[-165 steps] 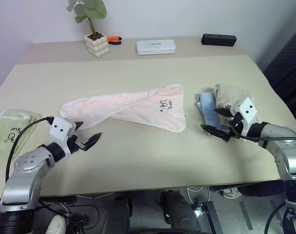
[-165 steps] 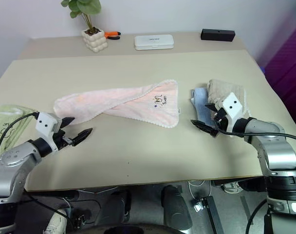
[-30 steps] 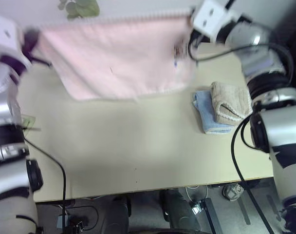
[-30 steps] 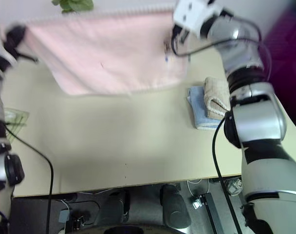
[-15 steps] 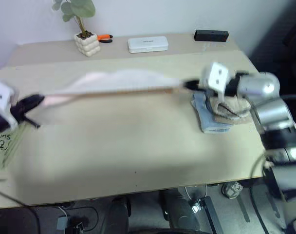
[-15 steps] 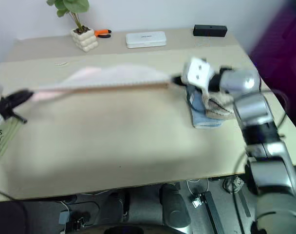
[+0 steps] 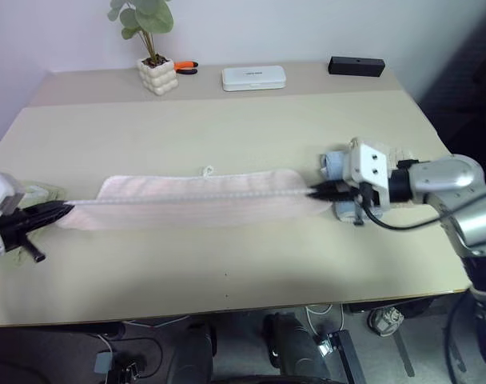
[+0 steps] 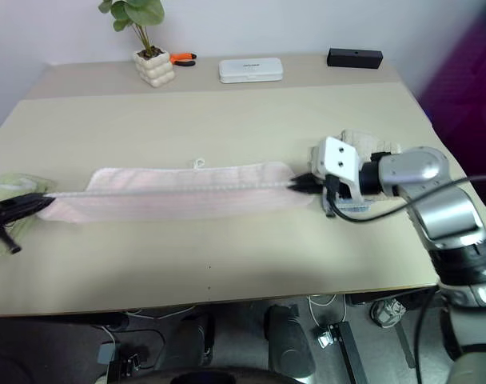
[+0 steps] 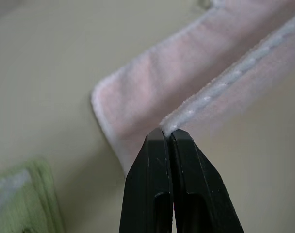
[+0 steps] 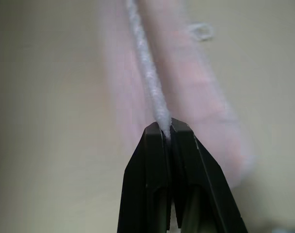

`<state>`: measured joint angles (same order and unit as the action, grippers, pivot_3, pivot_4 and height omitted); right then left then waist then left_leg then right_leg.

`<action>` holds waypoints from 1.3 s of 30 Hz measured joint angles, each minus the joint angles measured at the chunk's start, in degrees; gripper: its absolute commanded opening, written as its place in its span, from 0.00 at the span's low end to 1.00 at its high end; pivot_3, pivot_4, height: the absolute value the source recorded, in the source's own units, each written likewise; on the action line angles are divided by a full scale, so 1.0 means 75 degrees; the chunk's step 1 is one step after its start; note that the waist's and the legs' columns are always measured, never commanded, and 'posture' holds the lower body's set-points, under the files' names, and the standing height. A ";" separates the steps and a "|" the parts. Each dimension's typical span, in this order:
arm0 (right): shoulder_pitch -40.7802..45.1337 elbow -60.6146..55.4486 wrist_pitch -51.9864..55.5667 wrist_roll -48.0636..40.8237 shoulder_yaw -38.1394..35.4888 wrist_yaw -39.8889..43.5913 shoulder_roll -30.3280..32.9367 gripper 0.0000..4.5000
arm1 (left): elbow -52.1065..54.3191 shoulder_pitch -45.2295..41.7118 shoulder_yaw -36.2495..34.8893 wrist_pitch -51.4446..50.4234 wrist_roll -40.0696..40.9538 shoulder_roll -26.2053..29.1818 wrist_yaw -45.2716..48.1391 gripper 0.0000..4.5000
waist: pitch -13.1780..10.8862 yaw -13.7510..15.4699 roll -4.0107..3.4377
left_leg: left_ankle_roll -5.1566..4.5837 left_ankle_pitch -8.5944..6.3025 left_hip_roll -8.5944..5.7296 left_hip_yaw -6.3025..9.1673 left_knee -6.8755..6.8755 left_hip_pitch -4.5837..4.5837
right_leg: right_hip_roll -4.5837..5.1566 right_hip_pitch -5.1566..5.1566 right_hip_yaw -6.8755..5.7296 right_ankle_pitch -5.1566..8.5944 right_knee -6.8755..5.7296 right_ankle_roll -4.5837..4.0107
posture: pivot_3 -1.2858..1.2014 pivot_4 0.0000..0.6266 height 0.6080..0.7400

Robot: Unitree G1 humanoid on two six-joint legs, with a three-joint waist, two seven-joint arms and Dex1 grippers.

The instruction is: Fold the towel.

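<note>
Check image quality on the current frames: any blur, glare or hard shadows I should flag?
Left and right eye views: desk and background sharp, motion blur on the arms, grippers and pink towel; even soft light, no glare; the towel and left tool cast only a faint shadow on the table. Left wrist view: fingers crisp, towel and green towel soft. Right wrist view: fingers sharp, towel beyond strongly defocused.

Silver arms, white wrist blocks, black cables.

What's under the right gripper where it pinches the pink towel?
The right gripper sits over the light blue folded towel, largely covered. The pink towel stretches to the left gripper; anything beneath it is hidden.
</note>
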<state>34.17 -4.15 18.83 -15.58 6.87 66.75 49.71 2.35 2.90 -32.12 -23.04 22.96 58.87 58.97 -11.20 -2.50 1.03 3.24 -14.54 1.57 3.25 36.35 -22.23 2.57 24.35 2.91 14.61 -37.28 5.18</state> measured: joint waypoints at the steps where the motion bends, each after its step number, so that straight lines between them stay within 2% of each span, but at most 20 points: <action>1: 0.0238 0.0419 -0.0205 0.0245 0.0120 -0.0157 -0.0213 0.02 | -0.0408 -0.0474 0.0393 0.0193 -0.0191 -0.0053 -0.0125 0.00 | 0.0001 0.0003 0.0000 | 0.0000 0.0000 -0.0001 0.0000 0.0000 0.0002 | 0.0000 -0.0002 0.0000 -0.0002 0.0000 0.0003 | 0.52 0.24 0.98; 4: 0.0826 0.1630 -0.0873 0.0895 0.0546 -0.0494 -0.0780 0.02 | -0.1655 -0.1714 0.1417 0.0879 -0.0808 -0.0205 -0.0459 0.00 | 0.0001 -0.0002 0.0003 | 0.0000 0.0000 -0.0001 0.0000 -0.0002 -0.0009 | -0.0001 0.0009 -0.0001 -0.0012 0.0000 0.0019 | 0.52 0.24 0.98; 9: 0.1564 0.3646 -0.1929 0.1658 0.0983 -0.0747 -0.1428 0.02 | -0.3598 -0.3207 0.2580 0.1907 -0.1525 -0.0656 -0.0646 0.00 | 0.0001 -0.0002 0.0003 | 0.0000 0.0000 -0.0003 -0.0001 -0.0005 -0.0024 | 0.0002 0.0022 -0.0002 -0.0017 -0.0001 0.0026 | 0.52 0.24 0.98; 17: 0.2081 0.5387 -0.2948 0.2214 0.1113 -0.0826 -0.1999 0.02 | -0.5545 -0.4334 0.3301 0.2948 -0.2138 -0.1063 -0.0742 0.00 | 0.0000 -0.0015 0.0002 | 0.0000 0.0000 -0.0003 0.0001 -0.0007 -0.0021 | 0.0001 0.0027 -0.0003 -0.0018 -0.0014 0.0026 | 0.52 0.24 0.98; 20: 0.2143 0.5599 -0.3072 0.2279 0.1099 -0.0825 -0.2027 0.21 | -0.5849 -0.4350 0.3306 0.3006 -0.2155 -0.1138 -0.0731 0.21 | 0.0000 -0.0017 0.0002 | 0.0000 0.0000 -0.0003 0.0002 -0.0010 -0.0022 | 0.0000 0.0028 -0.0003 -0.0017 -0.0012 0.0026 | 0.52 0.24 0.98; 22: 0.2149 0.5706 -0.3048 0.2285 0.1019 -0.0856 -0.2023 0.40 | -0.5949 -0.4335 0.3270 0.2953 -0.2152 -0.1124 -0.0748 0.41 | 0.0000 -0.0011 0.0002 | 0.0000 0.0000 -0.0003 0.0002 -0.0009 -0.0022 | 0.0001 0.0028 -0.0003 -0.0017 -0.0013 0.0026 | 0.52 0.24 0.98; 25: 0.2148 0.5655 -0.3076 0.2357 0.0918 -0.1161 -0.2008 0.74 | -0.5977 -0.4235 0.3210 0.3026 -0.2163 -0.1105 -0.1017 0.76 | 0.0000 -0.0012 0.0002 | 0.0000 0.0000 -0.0003 0.0003 -0.0007 -0.0021 | 0.0002 0.0028 -0.0003 -0.0017 -0.0018 0.0026 | 0.52 0.24 0.98; 26: 0.2139 0.5609 -0.3078 0.2376 0.0874 -0.1255 -0.1978 0.75 | -0.5971 -0.4194 0.3170 0.3045 -0.2164 -0.1100 -0.1135 0.86 | 0.0000 -0.0010 0.0002 | 0.0000 0.0000 -0.0003 0.0004 -0.0007 -0.0021 | 0.0002 0.0028 -0.0003 -0.0017 -0.0018 0.0026 | 0.52 0.24 0.98; 30: 0.1681 0.4543 -0.2884 0.2344 0.0429 -0.1604 -0.1627 0.75 | -0.5481 -0.3747 0.2412 0.2832 -0.1786 -0.1108 -0.1703 0.86 | 0.0000 -0.0001 0.0002 | 0.0000 0.0000 -0.0002 0.0007 -0.0011 -0.0025 | 0.0006 0.0030 -0.0004 -0.0017 -0.0013 0.0026 | 0.52 0.24 0.98; 33: 0.1032 0.3257 -0.2044 0.1948 -0.0114 -0.1663 -0.1394 0.75 | -0.4597 -0.3290 0.1775 0.2587 -0.1389 -0.1232 -0.2106 0.86 | 0.0001 0.0025 0.0002 | 0.0000 0.0000 -0.0003 0.0008 -0.0007 -0.0025 | 0.0009 0.0028 -0.0005 -0.0017 -0.0017 0.0027 | 0.52 0.24 0.98; 34: 0.0692 0.2663 -0.1519 0.1659 -0.0355 -0.1646 -0.1331 0.87 | -0.4202 -0.3071 0.1565 0.2519 -0.1240 -0.1341 -0.2272 0.88 | 0.0002 0.0037 0.0003 | 0.0000 0.0000 -0.0002 0.0009 -0.0007 -0.0025 | 0.0010 0.0026 -0.0005 -0.0017 -0.0015 0.0027 | 0.52 0.24 0.98; 36: -0.0091 0.1312 -0.0213 0.0898 -0.0882 -0.1671 -0.1244 1.00 | -0.3281 -0.2621 0.1252 0.2257 -0.0971 -0.1633 -0.2558 0.88 | 0.0002 0.0064 0.0004 | 0.0000 0.0000 -0.0002 0.0011 -0.0008 -0.0026 | 0.0011 0.0022 -0.0005 -0.0017 -0.0012 0.0027 | 0.52 0.24 0.98; 39: -0.1368 -0.0785 0.1929 -0.0406 -0.1566 -0.2078 -0.1438 1.00 | -0.1414 -0.1825 0.1319 0.1769 -0.0690 -0.2099 -0.2692 0.88 | 0.0005 0.0080 0.0008 | 0.0000 0.0000 0.0000 0.0016 0.0003 -0.0020 | 0.0011 0.0010 -0.0006 -0.0017 -0.0015 0.0027 | 0.52 0.24 0.98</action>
<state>23.91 -10.03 33.29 -18.62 -4.87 51.16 38.93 -8.25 -10.78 -22.22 -9.77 17.78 43.12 38.78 -11.17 -1.90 1.09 3.24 -14.54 1.57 3.37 36.37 -22.38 2.65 24.43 2.87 14.48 -37.40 5.38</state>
